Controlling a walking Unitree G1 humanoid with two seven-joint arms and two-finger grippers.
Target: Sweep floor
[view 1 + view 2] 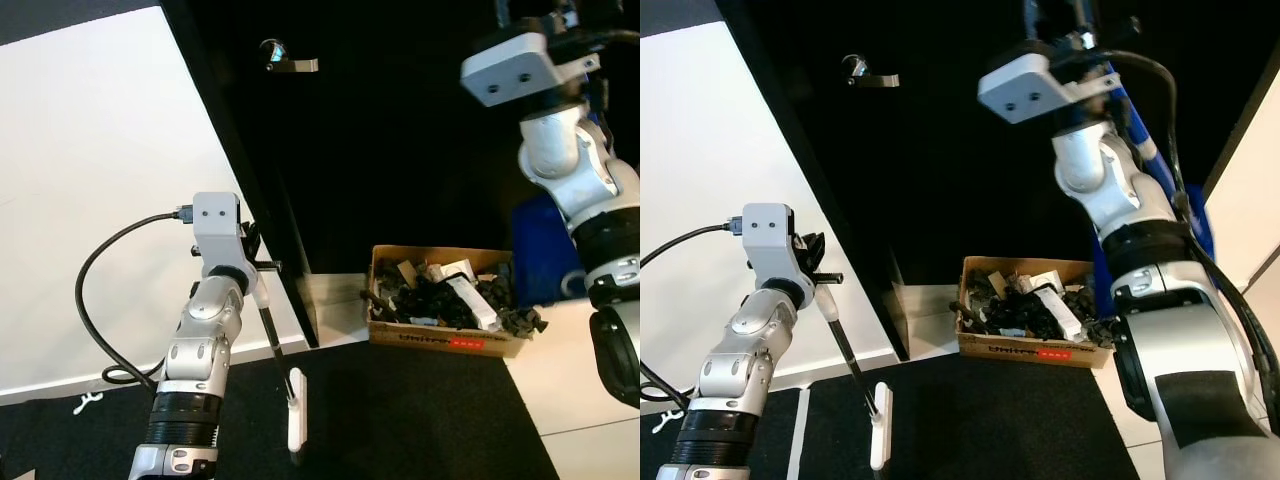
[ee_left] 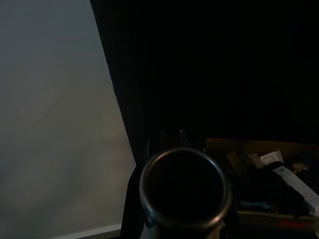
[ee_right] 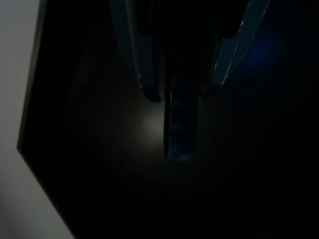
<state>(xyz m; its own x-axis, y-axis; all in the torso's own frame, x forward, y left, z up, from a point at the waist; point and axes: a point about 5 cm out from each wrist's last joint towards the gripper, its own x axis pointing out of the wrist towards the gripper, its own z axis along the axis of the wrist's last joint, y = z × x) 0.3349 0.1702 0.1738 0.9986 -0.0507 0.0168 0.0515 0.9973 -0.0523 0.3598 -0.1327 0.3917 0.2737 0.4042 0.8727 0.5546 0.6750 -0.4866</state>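
Note:
My left gripper [image 1: 262, 268] is shut on a thin black handle [image 1: 275, 335] that slants down to a white head [image 1: 296, 410] resting on the black mat. In the left wrist view the round end of that handle [image 2: 183, 189] faces the camera. My right gripper [image 1: 1070, 20] is raised high at the top edge, shut on a blue pole [image 1: 1140, 130] that runs down toward a blue object [image 1: 545, 250] by the wall. In the dark right wrist view the blue pole [image 3: 180, 124] sits between the fingers [image 3: 139, 59].
A cardboard box [image 1: 445, 343] of black and white scraps stands on the floor against the black door [image 1: 400, 150], which has a metal lever [image 1: 285, 62]. A white wall [image 1: 90, 180] is at the left, a black mat [image 1: 400, 420] in front, white floor [image 1: 580, 380] at the right.

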